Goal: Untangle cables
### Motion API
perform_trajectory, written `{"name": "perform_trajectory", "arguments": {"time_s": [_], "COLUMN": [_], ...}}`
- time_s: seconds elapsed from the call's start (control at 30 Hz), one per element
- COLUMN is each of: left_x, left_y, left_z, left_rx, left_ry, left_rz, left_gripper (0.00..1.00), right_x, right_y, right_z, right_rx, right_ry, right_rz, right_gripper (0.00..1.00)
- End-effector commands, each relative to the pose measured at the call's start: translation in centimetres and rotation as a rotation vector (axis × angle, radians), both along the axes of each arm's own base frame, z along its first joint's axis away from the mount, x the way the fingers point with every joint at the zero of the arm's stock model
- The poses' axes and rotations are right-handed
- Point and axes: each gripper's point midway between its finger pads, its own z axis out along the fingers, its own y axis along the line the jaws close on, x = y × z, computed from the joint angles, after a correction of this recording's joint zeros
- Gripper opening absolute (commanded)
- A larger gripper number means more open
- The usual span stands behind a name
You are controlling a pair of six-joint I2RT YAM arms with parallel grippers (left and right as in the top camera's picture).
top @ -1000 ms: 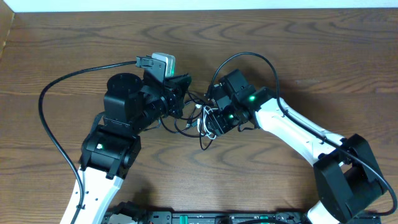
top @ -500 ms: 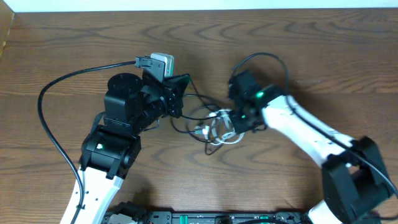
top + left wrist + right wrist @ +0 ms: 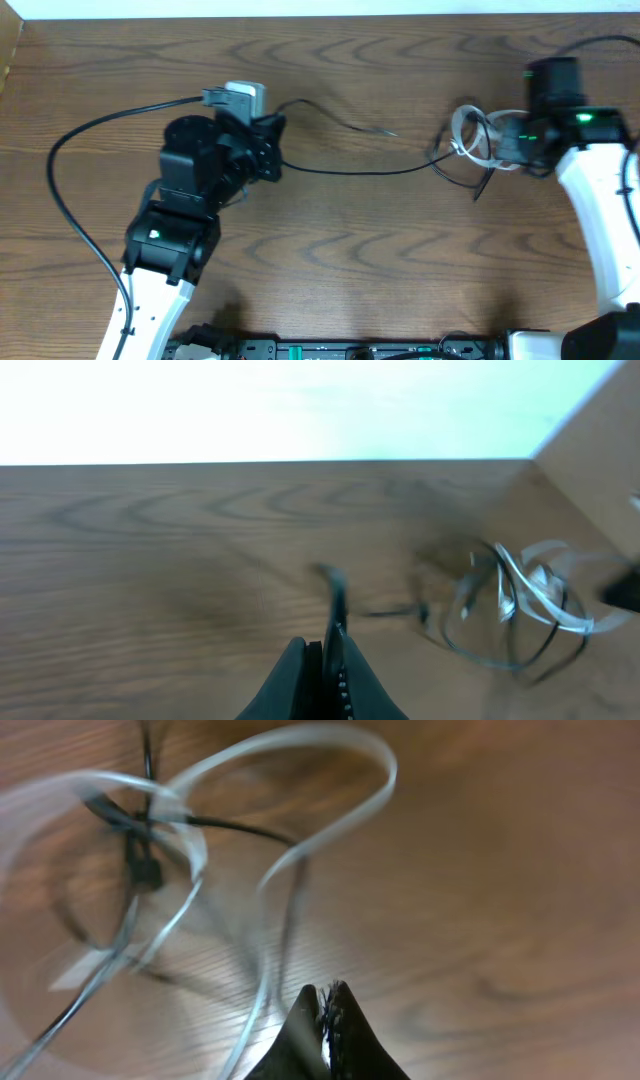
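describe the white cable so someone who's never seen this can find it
On the brown wooden table, find the right gripper near the right edge. The thin white cable hangs in loose loops at its tip. Unlike the thin black cord stretched to the left gripper, it is pale and coiled.

The overhead camera looks straight down on the table from high above, the left wrist camera looks low across its top, the right wrist camera points down from close by, and all three share the cables.
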Motion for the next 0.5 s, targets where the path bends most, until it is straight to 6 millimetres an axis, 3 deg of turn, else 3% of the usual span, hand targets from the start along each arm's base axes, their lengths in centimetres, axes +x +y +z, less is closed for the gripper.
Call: {"name": "perform_trajectory", "arguments": {"time_s": [0.0, 0.13, 0.47], "left_x": [1.0, 1.6, 2.0], "left_y": [3.2, 6.3, 9.2], "left_z": [0.8, 0.5, 0.5], "left_rx": [0.016, 0.013, 0.005], "left_ry": [-0.029, -0.016, -0.012], "left_rz": [0.101, 0.185, 0.257], "left_gripper": [0.08, 0.07, 0.08], "right_x": [-0.8, -1.6, -1.5], "right_y": [-4.1, -6.5, -6.3], "right_z": [0.3, 0.2, 0.2], "right_rx": [-0.014, -0.012, 0.009], "right_ry": [-0.007, 0.006, 0.0], "right_rz": [-0.158, -0.231, -0.231], "right_gripper": [0.01, 0.01, 0.01]}}
